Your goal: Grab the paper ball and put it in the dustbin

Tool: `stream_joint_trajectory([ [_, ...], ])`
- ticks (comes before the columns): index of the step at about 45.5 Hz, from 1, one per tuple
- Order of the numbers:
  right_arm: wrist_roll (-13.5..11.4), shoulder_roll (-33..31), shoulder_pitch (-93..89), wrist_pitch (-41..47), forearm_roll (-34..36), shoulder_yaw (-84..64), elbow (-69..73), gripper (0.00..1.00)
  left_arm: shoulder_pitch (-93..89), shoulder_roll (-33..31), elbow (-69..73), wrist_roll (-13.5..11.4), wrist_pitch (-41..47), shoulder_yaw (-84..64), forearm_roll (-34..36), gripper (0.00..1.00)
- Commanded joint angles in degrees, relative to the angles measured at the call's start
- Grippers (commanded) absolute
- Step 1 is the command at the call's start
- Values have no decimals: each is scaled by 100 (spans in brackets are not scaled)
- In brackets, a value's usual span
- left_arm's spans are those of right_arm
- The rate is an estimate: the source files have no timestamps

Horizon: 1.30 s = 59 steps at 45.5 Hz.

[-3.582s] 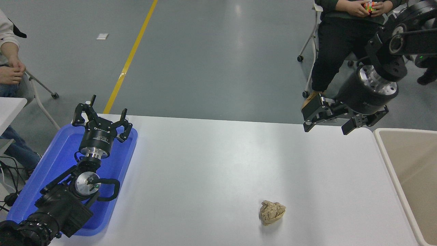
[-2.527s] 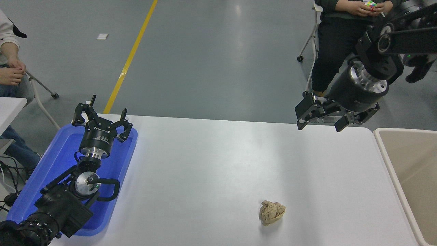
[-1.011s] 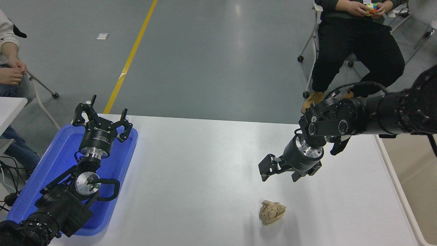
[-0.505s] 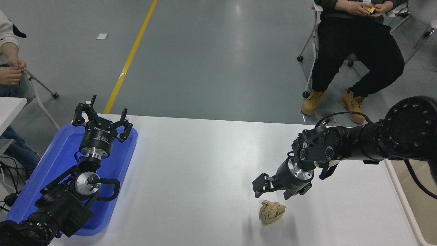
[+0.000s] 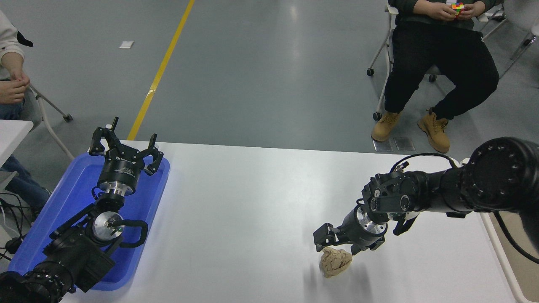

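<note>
The tan-brown crumpled paper ball [image 5: 334,263] lies on the white table [image 5: 252,219], near the front and right of centre. My right gripper [image 5: 337,247] hangs just over the ball's far top edge, open, with one finger [image 5: 321,240] at the ball's upper left and the other at its upper right. It does not grip the ball. The beige dustbin [image 5: 502,257] shows only as a strip of rim and interior at the right edge, partly behind my right arm. My left gripper [image 5: 126,145] is parked open over the blue tray.
A shallow blue tray [image 5: 63,202] sits at the table's left edge under my left arm. A seated person at the top right holds a multicoloured puzzle cube [image 5: 457,7]. Another person's hands [image 5: 12,86] show at the left edge.
My right arm has swung from high over the table's far right corner down and toward the front. In the last half second the open gripper sank onto the top of the ball. The ball has not moved.
</note>
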Motion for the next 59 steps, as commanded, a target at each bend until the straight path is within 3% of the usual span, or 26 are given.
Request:
stream_joint_trajectory([
  [1, 0, 1, -195, -73, -170, 0, -68, 100, 0, 0, 0, -2, 2, 0, 0, 100],
  [16, 0, 1, -336, -169, -214, -9, -86, 100, 0, 0, 0, -2, 2, 0, 0, 100],
  [23, 44, 10, -380, -406, -740, -27, -77, 96, 0, 0, 0, -2, -6, 0, 0, 100],
  [30, 53, 19, -371, -556, -1049, -62, -59, 76, 0, 0, 0, -2, 2, 0, 0, 100],
  [34, 62, 28, -336, -600, -1154, -62, -33, 55, 0, 0, 0, -2, 2, 0, 0, 100],
  [42, 97, 36, -152, -609, -1225, -62, 116, 33, 0, 0, 0, -2, -6, 0, 0, 100],
  [48, 158, 1, 164, -600, -1233, -115, 292, 0, 0, 0, 0, -2, 2, 0, 0, 100],
  [55, 676, -42, 787, -583, -1234, -272, 590, 0, 0, 0, 0, -2, -6, 0, 0, 100],
  [59, 703, -165, 1183, -547, -1225, -290, 749, 0, 0, 0, 0, -2, 2, 0, -8, 100],
])
